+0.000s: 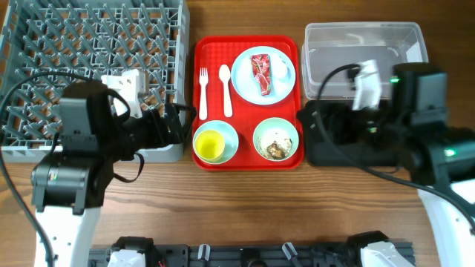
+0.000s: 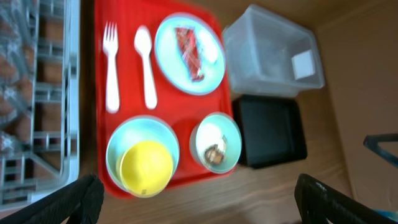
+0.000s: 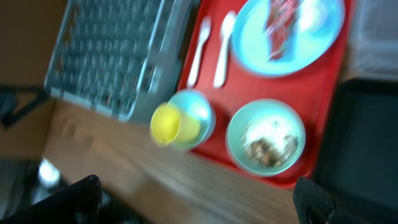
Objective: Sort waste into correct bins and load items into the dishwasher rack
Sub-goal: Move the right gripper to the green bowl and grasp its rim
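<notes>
On the red tray [image 1: 246, 43] a pale blue plate [image 1: 276, 85] carries the red-and-white wrapper [image 1: 261, 74]. A white fork [image 1: 202, 93] and spoon [image 1: 225, 89] lie to its left. The yellow cup [image 1: 209, 144] sits in one blue bowl [image 1: 227, 133]. The other bowl [image 1: 276, 139] holds brown scraps with white crumbs. The grey rack [image 1: 89, 44] is at the left. The clear tub [image 1: 364, 44] and black tray [image 1: 334, 152] are at the right. My left gripper [image 2: 199, 199] is open and empty high above the rack's right edge. My right gripper [image 3: 199, 199] is open and empty above the black tray.
The left arm [image 1: 82, 148] hangs over the rack's near right corner. The right arm [image 1: 415, 111] hangs over the black tray and the tub's near edge. Bare wooden table [image 1: 245, 208] lies in front of the red tray.
</notes>
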{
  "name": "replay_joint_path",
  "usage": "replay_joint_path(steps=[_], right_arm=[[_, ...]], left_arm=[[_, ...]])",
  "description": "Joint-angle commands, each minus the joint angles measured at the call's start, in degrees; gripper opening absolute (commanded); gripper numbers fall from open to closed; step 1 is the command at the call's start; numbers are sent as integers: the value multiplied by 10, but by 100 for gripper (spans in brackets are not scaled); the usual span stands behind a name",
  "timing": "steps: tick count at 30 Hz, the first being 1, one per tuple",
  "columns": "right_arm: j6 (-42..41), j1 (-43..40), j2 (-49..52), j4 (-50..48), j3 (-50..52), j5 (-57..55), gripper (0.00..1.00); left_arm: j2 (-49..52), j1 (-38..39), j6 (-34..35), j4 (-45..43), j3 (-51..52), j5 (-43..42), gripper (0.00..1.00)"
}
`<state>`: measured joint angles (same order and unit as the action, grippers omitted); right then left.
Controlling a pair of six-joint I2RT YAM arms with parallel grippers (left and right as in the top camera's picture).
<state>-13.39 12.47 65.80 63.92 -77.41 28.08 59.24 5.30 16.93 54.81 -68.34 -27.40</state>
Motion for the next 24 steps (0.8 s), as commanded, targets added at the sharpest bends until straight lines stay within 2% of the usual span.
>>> replay_joint_path(steps=[1, 3, 4, 6, 12, 15, 17, 19, 20, 24], right_arm=[[-38, 103, 27, 20, -10, -104, 99], [-103, 163, 52, 32, -8, -211, 100], [-148, 192, 71, 35, -6, -263, 99], [-185, 221, 99, 32, -3, -290, 99], [-220, 277, 199, 11, 13, -264, 79], [-228, 287, 248, 1, 13, -268, 74], [-229, 287, 278, -5, 13, -268, 64], [-232, 287, 304, -10, 13, -269, 48], [-238, 286, 319, -13, 13, -273, 44], [-236, 283, 369, -29, 13, -275, 41]], left_arm=[[37, 4, 0, 33, -9, 43, 100], [49, 3, 1, 33, -11, 110, 100], [52, -1, 1, 33, -15, 120, 100], [57, -11, 5, 34, -30, 116, 100], [56, -32, 2, 16, -66, 121, 100], [57, -33, 2, 16, -66, 121, 100], [58, -33, 2, 17, -66, 121, 100], [58, -33, 2, 19, -66, 121, 100], [58, -33, 2, 19, -66, 121, 100], [58, -33, 2, 18, -66, 121, 100]])
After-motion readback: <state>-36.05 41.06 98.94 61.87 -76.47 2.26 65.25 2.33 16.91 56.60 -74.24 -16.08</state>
